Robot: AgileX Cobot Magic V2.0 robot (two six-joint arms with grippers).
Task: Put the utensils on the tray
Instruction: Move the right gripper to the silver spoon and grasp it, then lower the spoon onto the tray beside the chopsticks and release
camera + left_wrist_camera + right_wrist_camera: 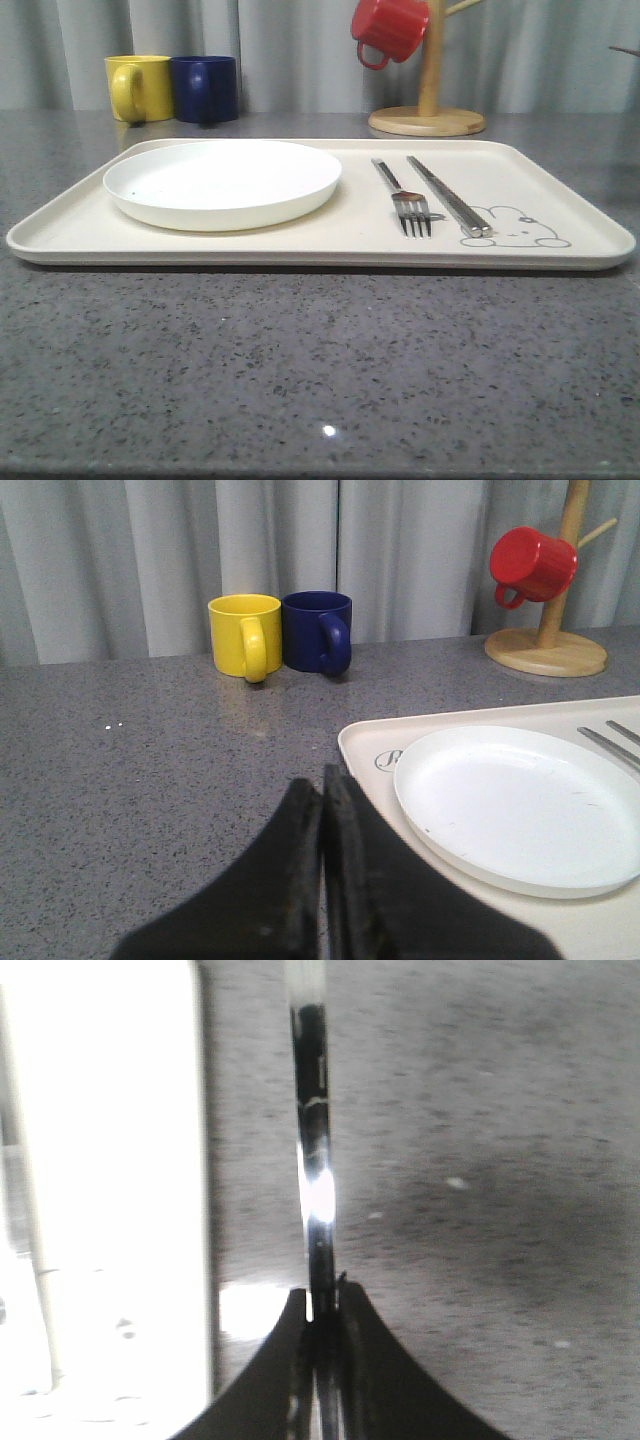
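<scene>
Grey speckled tabletop (320, 360) before a pale curtain; the cream tray (60, 235) carries a white plate (222, 182), with the fork (405, 200) and chopsticks (448, 195) lying side by side just right of it. In the right wrist view we see the right gripper (322, 1310) with jaws clenched on a slim shiny utensil (315, 1160) — likely the spoon, though blur hides its bowl — held over bare tabletop beside the tray's bright edge; the left gripper (322, 790) has its jaws pressed together on nothing, near the tray's corner. We judge the narrow pinch on smooth metal risky — the piece could swivel or slip, or land on the rim or across the fork.
</scene>
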